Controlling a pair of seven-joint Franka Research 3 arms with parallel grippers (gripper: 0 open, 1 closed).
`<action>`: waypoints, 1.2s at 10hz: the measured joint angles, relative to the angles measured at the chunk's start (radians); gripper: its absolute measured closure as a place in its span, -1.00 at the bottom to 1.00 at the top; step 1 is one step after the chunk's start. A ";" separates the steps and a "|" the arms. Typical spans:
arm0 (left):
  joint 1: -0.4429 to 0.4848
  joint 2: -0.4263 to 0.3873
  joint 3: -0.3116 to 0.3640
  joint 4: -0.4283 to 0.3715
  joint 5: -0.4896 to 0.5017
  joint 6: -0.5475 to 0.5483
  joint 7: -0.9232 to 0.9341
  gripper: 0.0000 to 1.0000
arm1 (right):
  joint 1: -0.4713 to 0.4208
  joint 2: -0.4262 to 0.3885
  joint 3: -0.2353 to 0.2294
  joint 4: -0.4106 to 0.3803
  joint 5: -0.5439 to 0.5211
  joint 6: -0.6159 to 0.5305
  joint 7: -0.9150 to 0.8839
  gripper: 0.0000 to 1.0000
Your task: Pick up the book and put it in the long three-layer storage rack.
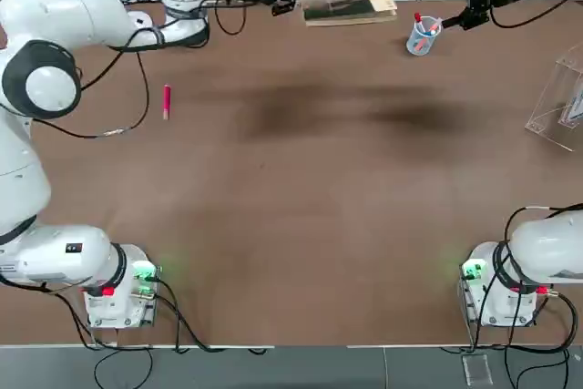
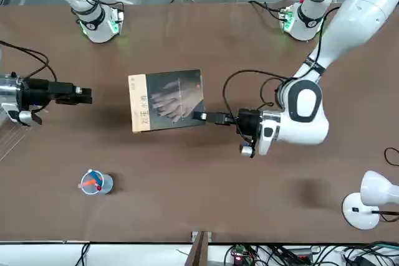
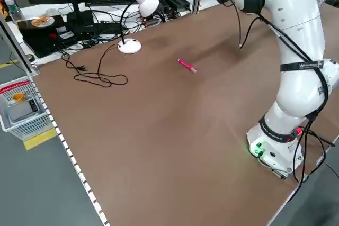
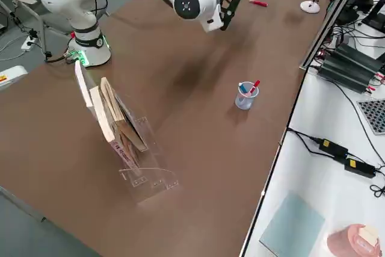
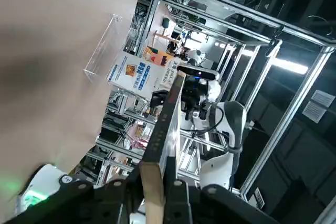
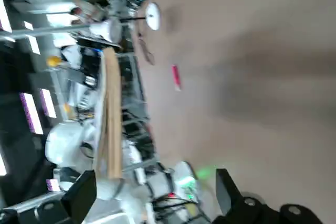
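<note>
The book (image 2: 167, 101), dark cover with a pale hand picture and a cream strip, hangs level above the table's far side. My left gripper (image 2: 201, 116) is shut on its edge; in the left wrist view the book (image 5: 164, 124) runs edge-on out from between the fingers (image 5: 177, 192). My right gripper (image 2: 86, 96) hangs open on the book's other side, a short gap away, and its wrist view shows the book (image 6: 110, 119) edge-on beyond it. The clear storage rack (image 1: 557, 102) stands at the table's right edge, with booklets leaning in it (image 4: 123, 130).
A clear cup of pens (image 1: 422, 35) stands near the right gripper. A red pen (image 1: 167, 102) lies on the left half of the table. A white desk lamp (image 2: 368, 200) sits at the far left corner, with cables beside it.
</note>
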 joint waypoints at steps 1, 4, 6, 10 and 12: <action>-0.018 0.000 0.000 0.002 -0.007 0.022 0.000 0.93 | -0.002 0.000 0.000 -0.024 0.051 -0.001 -0.004 -1.00; -0.071 0.000 0.000 0.005 -0.014 0.092 0.000 0.93 | -0.002 0.000 0.001 -0.070 0.131 -0.001 -0.017 -1.00; -0.108 0.004 0.000 0.008 -0.015 0.134 0.000 0.93 | -0.002 0.000 0.004 -0.074 0.136 -0.004 -0.017 -1.00; -0.177 0.034 0.012 0.037 -0.015 0.149 0.001 0.93 | 0.000 0.000 0.008 -0.089 0.140 -0.017 -0.042 -1.00; -0.193 0.042 0.018 0.045 -0.015 0.149 0.003 0.93 | -0.003 0.000 0.006 -0.109 0.141 -0.032 -0.101 -1.00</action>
